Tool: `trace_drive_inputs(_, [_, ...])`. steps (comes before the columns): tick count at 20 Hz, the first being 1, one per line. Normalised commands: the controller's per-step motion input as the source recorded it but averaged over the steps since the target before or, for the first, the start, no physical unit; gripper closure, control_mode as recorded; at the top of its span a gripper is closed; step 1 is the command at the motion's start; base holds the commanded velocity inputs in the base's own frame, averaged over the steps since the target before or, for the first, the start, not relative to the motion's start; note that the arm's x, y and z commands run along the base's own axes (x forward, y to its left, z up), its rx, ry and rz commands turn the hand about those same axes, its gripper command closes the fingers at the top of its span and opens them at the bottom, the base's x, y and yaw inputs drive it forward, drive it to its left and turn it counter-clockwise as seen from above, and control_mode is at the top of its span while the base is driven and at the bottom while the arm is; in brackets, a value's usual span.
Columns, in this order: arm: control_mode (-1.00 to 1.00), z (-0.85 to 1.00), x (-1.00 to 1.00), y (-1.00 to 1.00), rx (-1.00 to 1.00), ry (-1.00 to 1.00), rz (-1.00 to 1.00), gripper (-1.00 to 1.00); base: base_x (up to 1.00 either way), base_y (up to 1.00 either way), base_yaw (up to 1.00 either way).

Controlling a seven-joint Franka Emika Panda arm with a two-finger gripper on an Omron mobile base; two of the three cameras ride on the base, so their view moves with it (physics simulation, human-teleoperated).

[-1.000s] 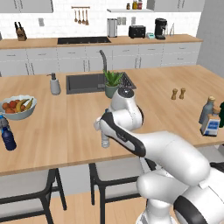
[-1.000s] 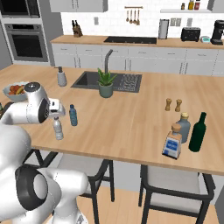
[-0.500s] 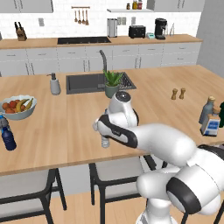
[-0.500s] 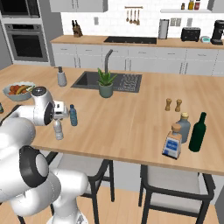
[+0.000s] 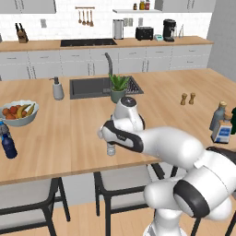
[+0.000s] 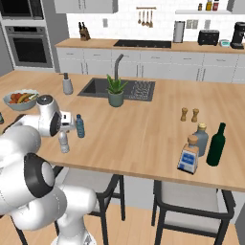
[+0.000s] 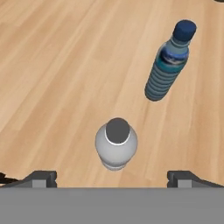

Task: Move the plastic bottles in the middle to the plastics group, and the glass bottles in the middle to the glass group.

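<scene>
The white robot arm's end effector (image 7: pixel 111 177) hung above the wooden worktop (image 6: pixel 143 124), its two dark fingertips (image 7: pixel 41 178) spread wide with nothing between them, directly over a small slim clear-greyish plastic bottle with a grey-white cap (image 7: pixel 116 145) that stood upright near the worktop's front edge. A translucent blue ribbed plastic bottle with a dark cap (image 7: pixel 168 61) stood upright close beside it, apart from it. Near the front edge at the right of the worktop a squat square clear glass bottle with a blue-and-white label (image 6: pixel 189 155) stood just beside a taller grey-blue bottle with a tan cap (image 6: pixel 201 139) and a dark green bottle (image 6: pixel 216 145). A dark navy-blue bottle (image 5: pixel 8 144) stood at the opposite end, near a bowl of fruit (image 5: pixel 18 112).
</scene>
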Motion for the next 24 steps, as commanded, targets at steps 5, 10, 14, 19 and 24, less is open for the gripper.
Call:
trace_drive_inputs(5, [-1.00,-0.18,0.02,0.00,0.00,0.04,0.00,-1.00,0.00,0.00,0.00])
trace_drive_inputs(10, [-1.00,-0.05,0.15,0.00,0.00,0.01,0.00,-1.00,0.00,0.00,0.00])
trace_drive_inputs(14, [-1.00,-0.10,0.11,0.00,0.00,0.01,0.00,-1.00,0.00,0.00,0.00])
trace_drive_inputs(19, [-1.00,-0.07,0.00,0.01,0.00,0.01,0.00,-1.00,0.00,0.00,0.00])
trace_drive_inputs(24, [-1.00,-0.16,0.02,0.02,0.00,0.00,0.00,-1.00,0.00,0.00,0.00])
